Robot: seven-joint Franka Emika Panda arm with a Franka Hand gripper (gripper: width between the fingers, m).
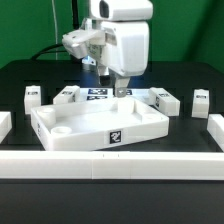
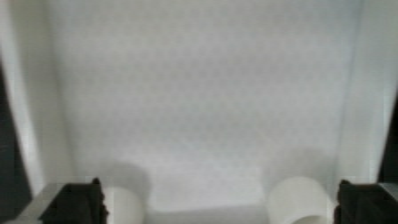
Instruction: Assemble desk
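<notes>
Your hand (image 1: 122, 92) hangs spread wide and empty over the one tabletop (image 1: 100, 130), which lies on the table (image 1: 40, 72) with four loose legs (image 1: 30, 96) (image 1: 68, 95) (image 1: 164, 98) (image 1: 200, 101) beyond it, two toward each side.

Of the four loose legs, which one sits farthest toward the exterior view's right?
The leg standing clear past the tabletop's right end in that view. The next leg sits behind the tabletop's right rear corner; the other two are left of centre.

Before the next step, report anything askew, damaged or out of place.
Nothing stands out: the tabletop lies flat and whole, the legs sit loose beside it, and the gripper hangs open at its far edge.
</notes>
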